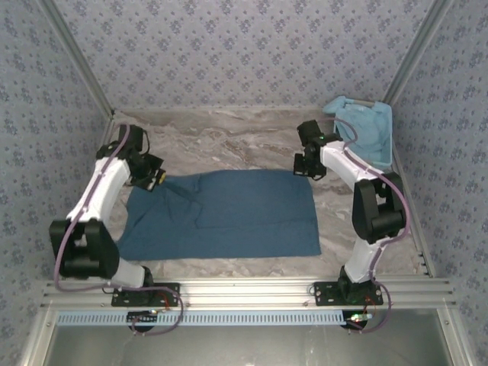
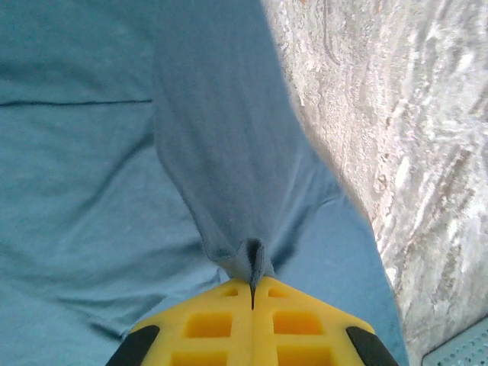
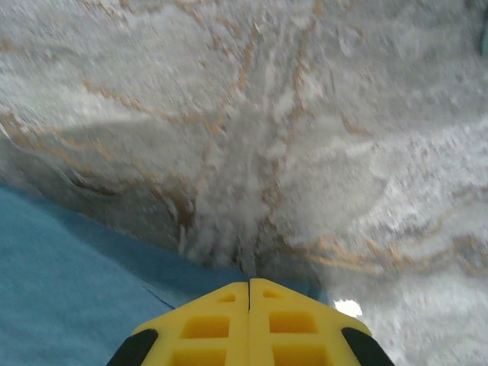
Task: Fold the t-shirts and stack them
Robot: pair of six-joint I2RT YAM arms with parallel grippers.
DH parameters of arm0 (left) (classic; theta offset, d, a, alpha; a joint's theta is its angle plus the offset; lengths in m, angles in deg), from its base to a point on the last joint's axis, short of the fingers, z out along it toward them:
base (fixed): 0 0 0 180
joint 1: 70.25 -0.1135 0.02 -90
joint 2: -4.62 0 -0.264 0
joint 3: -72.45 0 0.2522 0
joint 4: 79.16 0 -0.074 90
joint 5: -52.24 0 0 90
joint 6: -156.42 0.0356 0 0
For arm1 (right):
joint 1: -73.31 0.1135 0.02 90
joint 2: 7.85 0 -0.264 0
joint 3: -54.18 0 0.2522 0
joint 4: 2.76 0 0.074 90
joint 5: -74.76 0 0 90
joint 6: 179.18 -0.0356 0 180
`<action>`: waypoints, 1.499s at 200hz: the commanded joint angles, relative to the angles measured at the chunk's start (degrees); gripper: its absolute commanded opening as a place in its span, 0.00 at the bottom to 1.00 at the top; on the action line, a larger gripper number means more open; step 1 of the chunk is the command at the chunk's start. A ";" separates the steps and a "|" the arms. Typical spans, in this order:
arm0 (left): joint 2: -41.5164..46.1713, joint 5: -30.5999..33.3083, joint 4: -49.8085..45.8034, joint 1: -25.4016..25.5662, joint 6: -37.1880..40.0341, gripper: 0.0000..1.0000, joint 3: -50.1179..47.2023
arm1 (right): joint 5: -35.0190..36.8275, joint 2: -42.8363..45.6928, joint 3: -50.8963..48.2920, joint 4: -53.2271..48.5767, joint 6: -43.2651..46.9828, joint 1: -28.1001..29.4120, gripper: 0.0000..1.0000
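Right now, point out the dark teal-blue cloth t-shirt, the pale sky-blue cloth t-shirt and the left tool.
dark teal-blue cloth t-shirt [image 1: 236, 217]: top view, middle of its flat body.
pale sky-blue cloth t-shirt [image 1: 364, 126]: top view, its bunched middle.
left tool [image 2: 252, 284]: left wrist view, between its fingertips.

No legible text, label, brand, number or sign anywhere.
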 commanded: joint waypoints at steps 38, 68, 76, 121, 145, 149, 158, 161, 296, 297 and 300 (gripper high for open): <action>20.75 3.01 -12.57 -3.45 2.87 0.00 -12.77 | 4.02 11.03 -11.93 -3.65 -5.33 2.31 0.00; 27.76 3.55 -17.27 -5.32 3.22 0.00 -15.11 | 3.79 15.46 -16.81 -5.23 -6.85 2.86 0.00; 28.80 3.85 -18.55 -5.41 3.59 0.00 -14.83 | 3.75 16.20 -17.83 -5.63 -7.07 3.15 0.00; 33.71 6.07 -25.15 -5.60 4.65 0.00 -15.14 | 4.53 18.68 -21.34 -8.87 -8.83 3.92 0.00; 35.91 7.36 -27.13 -5.86 4.67 0.00 -15.48 | 4.72 19.91 -22.61 -9.54 -9.25 4.14 0.00; 36.10 7.38 -27.33 -5.89 4.76 0.00 -15.65 | 4.72 20.09 -22.80 -9.55 -9.36 4.20 0.00; 36.33 7.29 -27.66 -5.83 4.97 0.00 -16.22 | 4.71 20.40 -23.20 -9.64 -9.46 4.39 0.00; 36.46 7.30 -27.69 -5.90 5.05 0.00 -16.48 | 4.72 20.41 -23.37 -9.64 -9.54 4.42 0.00; 44.91 7.72 -31.77 -5.81 -0.19 0.00 -23.49 | 5.61 18.40 -25.31 -9.55 -11.48 5.10 0.00; 44.91 7.64 -31.77 -5.82 -0.15 0.00 -23.54 | 5.64 18.35 -25.30 -9.55 -11.48 5.08 0.00; 44.91 7.35 -31.69 -5.76 -0.16 0.00 -23.81 | 5.72 18.31 -25.29 -9.55 -11.48 5.12 0.00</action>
